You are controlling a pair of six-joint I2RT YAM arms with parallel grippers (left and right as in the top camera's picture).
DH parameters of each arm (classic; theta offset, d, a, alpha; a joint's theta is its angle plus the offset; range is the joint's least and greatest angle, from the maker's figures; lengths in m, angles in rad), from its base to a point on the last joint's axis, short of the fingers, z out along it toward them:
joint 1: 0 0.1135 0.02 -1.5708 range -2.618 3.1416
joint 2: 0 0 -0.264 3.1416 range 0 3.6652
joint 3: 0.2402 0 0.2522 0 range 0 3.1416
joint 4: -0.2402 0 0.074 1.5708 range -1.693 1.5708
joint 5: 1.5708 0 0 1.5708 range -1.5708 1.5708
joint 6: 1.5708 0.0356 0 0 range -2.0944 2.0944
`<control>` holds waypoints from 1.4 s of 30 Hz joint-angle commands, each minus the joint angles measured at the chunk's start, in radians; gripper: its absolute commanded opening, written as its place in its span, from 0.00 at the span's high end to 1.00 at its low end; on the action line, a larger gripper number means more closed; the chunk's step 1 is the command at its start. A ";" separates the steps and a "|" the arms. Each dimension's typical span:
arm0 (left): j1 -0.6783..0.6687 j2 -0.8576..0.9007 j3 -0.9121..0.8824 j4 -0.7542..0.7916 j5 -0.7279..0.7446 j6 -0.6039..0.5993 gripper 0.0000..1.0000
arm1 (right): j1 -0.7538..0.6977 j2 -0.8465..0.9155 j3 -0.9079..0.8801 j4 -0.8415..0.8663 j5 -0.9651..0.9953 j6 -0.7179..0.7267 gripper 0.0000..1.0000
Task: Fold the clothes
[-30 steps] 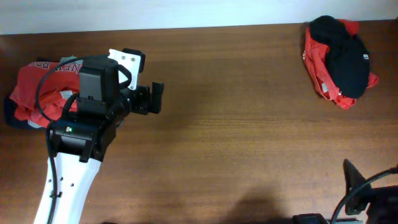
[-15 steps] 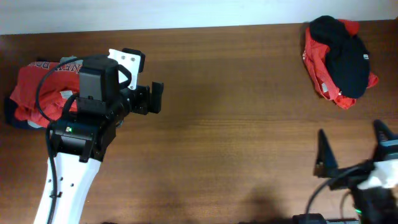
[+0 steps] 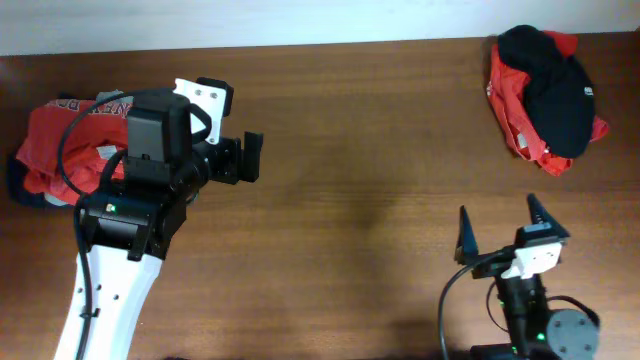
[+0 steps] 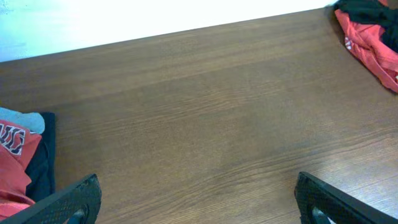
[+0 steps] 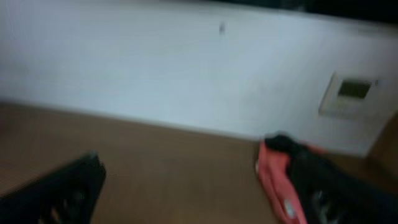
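Clothes wait untouched by either arm, so we judge the folding at a pause or barely begun. Nearest our base, the right gripper [image 3: 497, 215] hangs over bare table [image 3: 380, 150], fingers spread wide, holding nothing. Further out on the left, the left gripper [image 3: 255, 158] is likewise parted and empty. Just left of it lies a flattish red and navy stack [image 3: 55, 150]; we cannot tell whether it is already folded. Farthest, at the right corner, a red and black heap [image 3: 540, 85] sits crumpled, plainly unfolded, and well apart from both grippers.
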 commanded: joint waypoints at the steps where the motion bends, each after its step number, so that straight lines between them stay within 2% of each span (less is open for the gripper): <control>1: -0.002 0.002 0.014 -0.001 -0.006 0.016 0.01 | -0.009 -0.055 -0.093 0.056 -0.022 -0.002 0.01; 12: -0.002 0.002 0.014 -0.001 -0.006 0.016 0.01 | -0.008 -0.103 -0.235 0.106 -0.021 -0.002 0.01; 20: -0.002 0.002 0.014 -0.001 -0.006 0.015 0.01 | -0.008 -0.103 -0.317 0.113 0.042 0.130 0.01; 23: -0.002 0.002 0.014 -0.001 -0.006 0.016 0.01 | -0.008 -0.103 -0.319 0.035 0.048 0.129 0.01; 42: -0.002 0.002 0.014 -0.001 -0.006 0.016 0.01 | -0.006 -0.103 -0.319 0.037 0.055 0.129 0.01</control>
